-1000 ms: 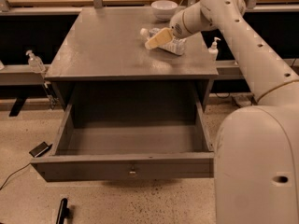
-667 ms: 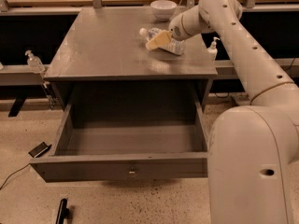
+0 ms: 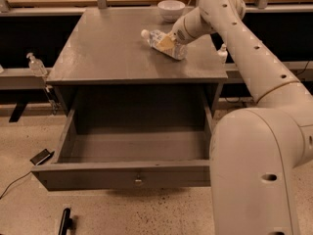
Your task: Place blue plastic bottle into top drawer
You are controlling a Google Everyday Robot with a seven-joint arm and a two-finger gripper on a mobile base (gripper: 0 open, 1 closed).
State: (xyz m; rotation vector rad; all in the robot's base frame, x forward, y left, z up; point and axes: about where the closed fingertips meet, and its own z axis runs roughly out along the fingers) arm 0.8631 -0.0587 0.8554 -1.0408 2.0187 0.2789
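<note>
At far left a small pump bottle (image 3: 36, 65) stands upright, lower than the grey surface (image 3: 107, 48). Beneath that surface the drawer (image 3: 134, 173) is pulled out wide, its knob (image 3: 139, 181) facing front. On the surface, right of centre, the water bottle (image 3: 155, 37) lies with its cap to the left, near a white bowl (image 3: 171, 9). The claw (image 3: 168, 44) is on the bottle's right half; I cannot tell if it is clenched.
</note>
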